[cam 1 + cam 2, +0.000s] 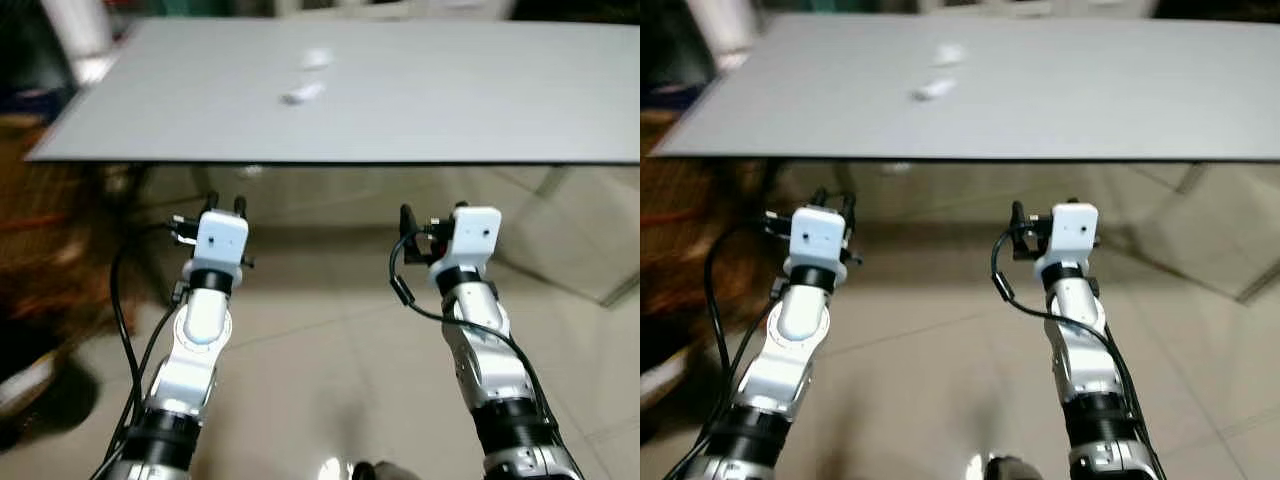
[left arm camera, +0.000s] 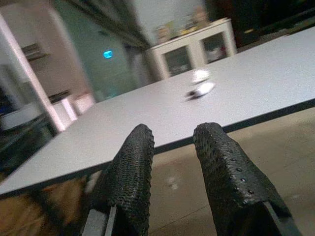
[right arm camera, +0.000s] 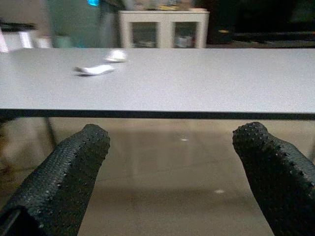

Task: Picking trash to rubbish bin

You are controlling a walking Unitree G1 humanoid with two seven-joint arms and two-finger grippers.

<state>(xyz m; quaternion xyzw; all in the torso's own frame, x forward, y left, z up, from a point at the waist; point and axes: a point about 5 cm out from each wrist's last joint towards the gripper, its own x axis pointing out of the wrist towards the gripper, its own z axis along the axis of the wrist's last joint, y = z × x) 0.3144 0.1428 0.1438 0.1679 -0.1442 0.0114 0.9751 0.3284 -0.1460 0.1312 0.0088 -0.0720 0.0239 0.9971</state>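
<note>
On table (image 1: 450, 100): trash (image 1: 303, 93) well beyond hands | left hand (image 2: 172, 147) slightly apart | right hand (image 3: 170, 142) wide apart

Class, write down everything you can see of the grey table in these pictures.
The grey table has a broad, flat, matte top with a thin dark edge, looking like laminate. It stands on a glossy tiled floor; a slim leg shows beneath its left side. Two small white scraps of trash lie on it, left of centre, towards the far side. Neither gripper touches it: both hover higher than and short of its near edge.
</note>
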